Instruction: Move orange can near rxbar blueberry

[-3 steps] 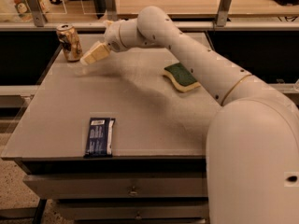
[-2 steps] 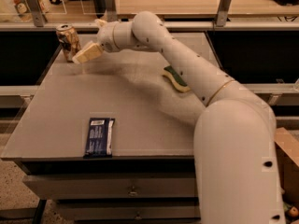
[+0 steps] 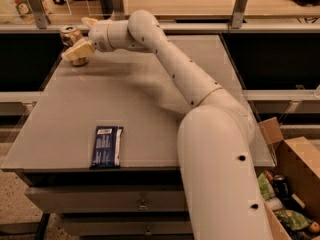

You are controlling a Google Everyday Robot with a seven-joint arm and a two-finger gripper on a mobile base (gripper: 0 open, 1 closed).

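Note:
The orange can (image 3: 70, 35) stands at the far left corner of the grey table (image 3: 150, 109), its silver top showing. My gripper (image 3: 81, 38) has reached it. The fingers are open and sit on either side of the can: the near tan finger (image 3: 77, 52) covers the can's lower side, and the far finger is behind it. The rxbar blueberry (image 3: 106, 146), a dark navy wrapper with a white label at its far end, lies flat near the table's front left edge, far from the can. My white arm stretches across the table from the lower right.
A glass-and-post railing (image 3: 240, 6) runs behind the table's far edge. A cardboard box (image 3: 292, 184) with cans and packets stands on the floor at the lower right. Drawers (image 3: 140, 204) sit under the table front.
My gripper has moved left up to the can, and its fingers now straddle it. The can and the bar have not moved. The arm now hides the sponge.

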